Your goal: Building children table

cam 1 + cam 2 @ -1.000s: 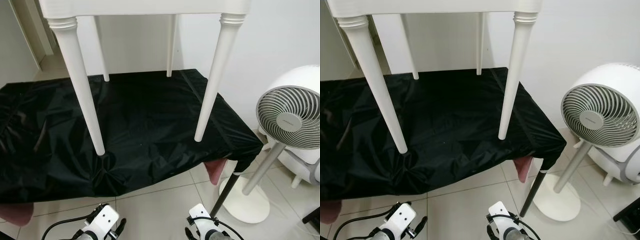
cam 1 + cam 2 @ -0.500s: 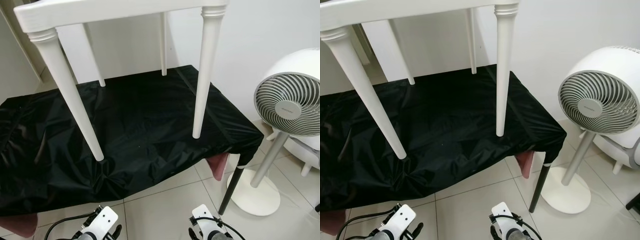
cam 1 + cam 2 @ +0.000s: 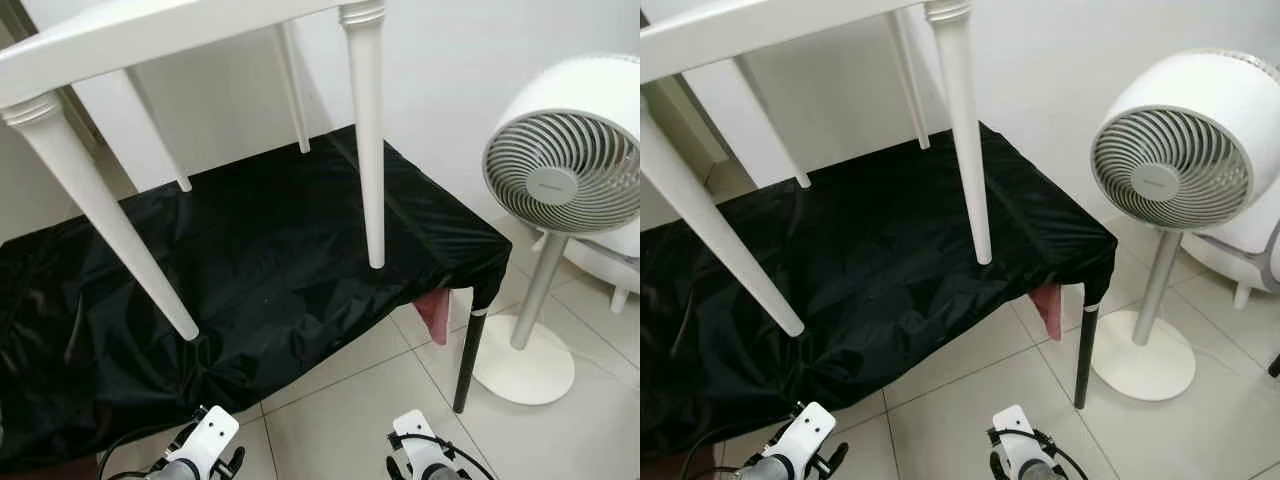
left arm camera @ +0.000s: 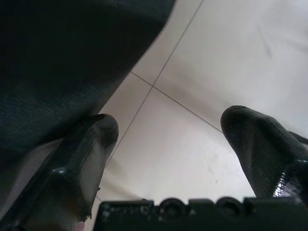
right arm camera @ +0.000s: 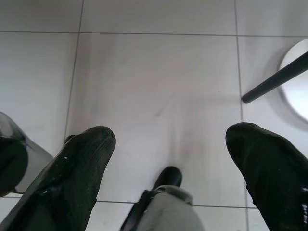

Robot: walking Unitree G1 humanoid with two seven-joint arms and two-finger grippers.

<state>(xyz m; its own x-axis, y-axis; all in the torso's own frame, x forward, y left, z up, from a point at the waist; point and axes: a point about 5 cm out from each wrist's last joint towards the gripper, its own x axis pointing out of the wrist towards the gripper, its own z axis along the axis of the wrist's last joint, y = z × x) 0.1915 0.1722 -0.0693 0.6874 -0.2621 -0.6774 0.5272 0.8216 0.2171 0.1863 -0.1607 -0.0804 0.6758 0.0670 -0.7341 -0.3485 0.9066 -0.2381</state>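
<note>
the white children's table (image 3: 150,30) stands upright on the bench (image 3: 60,330), which is draped in a wrinkled black cloth (image 3: 270,260). its four tapered white legs rest on that cloth: the near left leg (image 3: 110,220) slants down to a spot close to the bench's front edge, the near right leg (image 3: 368,140) comes down close to the bench's right front corner, and the two far legs (image 3: 292,95) touch down close to the bench's back edge by the white wall (image 3: 450,70). a black bench leg (image 3: 466,355) shows under that right front corner, with a bit of pink (image 3: 436,312) hanging just beside it.

a white pedestal fan (image 3: 565,170) stands on the tiled floor (image 3: 360,400) to the right of the bench, its round base (image 3: 525,360) near the black bench leg.

both arms hang low in front of the bench, over the floor. the left hand (image 4: 168,127) is released, its two black fingers (image 4: 91,139) spread wide with nothing between them, beside the hanging edge of the black cloth. the right hand (image 5: 171,139) is likewise released and holds nothing, fingers (image 5: 82,154) apart above bare tile.
</note>
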